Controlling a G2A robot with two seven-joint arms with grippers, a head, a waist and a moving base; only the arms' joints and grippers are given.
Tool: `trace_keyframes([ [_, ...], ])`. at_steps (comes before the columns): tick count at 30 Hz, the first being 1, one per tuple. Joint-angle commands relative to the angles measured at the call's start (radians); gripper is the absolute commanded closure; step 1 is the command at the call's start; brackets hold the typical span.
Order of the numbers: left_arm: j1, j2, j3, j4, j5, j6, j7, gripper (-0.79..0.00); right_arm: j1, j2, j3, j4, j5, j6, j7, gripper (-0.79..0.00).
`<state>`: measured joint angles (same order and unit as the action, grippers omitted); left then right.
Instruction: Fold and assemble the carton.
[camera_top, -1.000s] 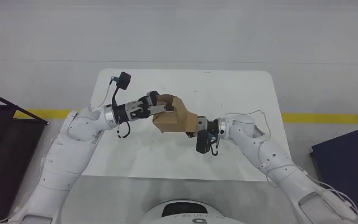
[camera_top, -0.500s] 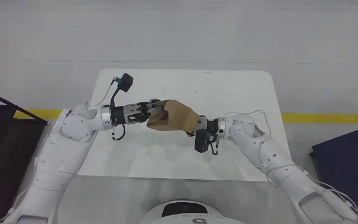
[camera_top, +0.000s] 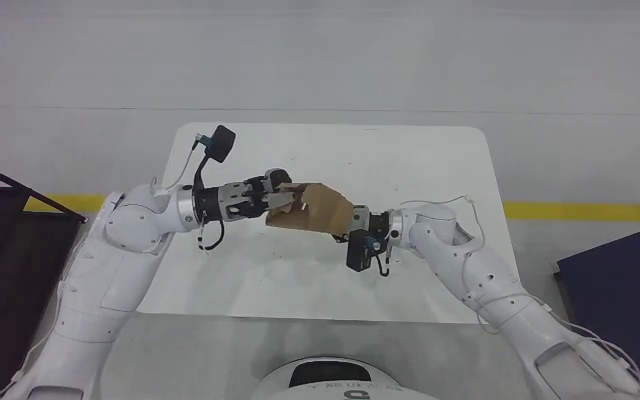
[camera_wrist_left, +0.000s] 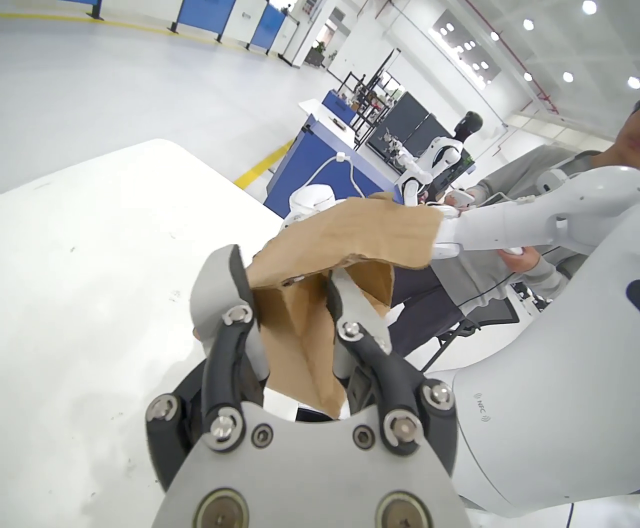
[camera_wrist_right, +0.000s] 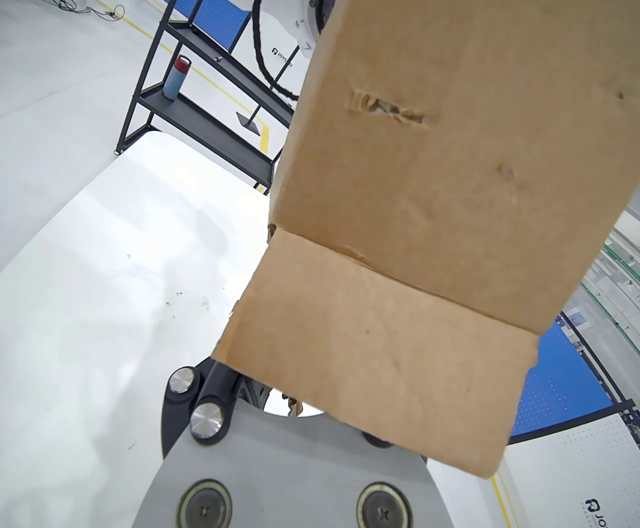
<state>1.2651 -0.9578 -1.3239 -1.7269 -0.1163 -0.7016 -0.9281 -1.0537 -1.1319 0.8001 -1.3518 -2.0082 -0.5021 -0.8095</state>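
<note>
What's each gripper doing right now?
Left gripper: partly open at the carton.
Right gripper: at the carton, closed.

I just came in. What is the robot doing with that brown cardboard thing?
The robot holds a partly folded brown carton in the air above the white table, between its two arms. The left gripper is partly open around a flap at one end. The other end is at the right gripper. The carton is not yet assembled into a box.
</note>
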Motion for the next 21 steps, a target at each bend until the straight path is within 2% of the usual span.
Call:
trace_keyframes([
  [1, -0.006, 0.0, 0.002, -0.003, 0.006, -0.004, 0.007, -0.785, 0.001, 0.0, 0.0, -0.001, -0.001, 0.0, 0.001, 0.0],
  [7, -0.021, -0.002, 0.017, -0.02, 0.008, -0.004, 0.028, -0.785, 0.005, 0.001, -0.001, -0.005, -0.008, -0.004, 0.015, 0.0],
  [15, -0.048, -0.005, 0.048, -0.051, 0.015, 0.05, 0.04, -0.785, 0.012, 0.001, -0.009, -0.02, -0.035, -0.011, 0.072, 0.0],
  [21, -0.061, -0.002, 0.035, -0.071, 0.14, 0.094, 0.065, -0.785, 0.007, 0.003, -0.002, -0.035, -0.034, -0.005, 0.104, 0.0],
])
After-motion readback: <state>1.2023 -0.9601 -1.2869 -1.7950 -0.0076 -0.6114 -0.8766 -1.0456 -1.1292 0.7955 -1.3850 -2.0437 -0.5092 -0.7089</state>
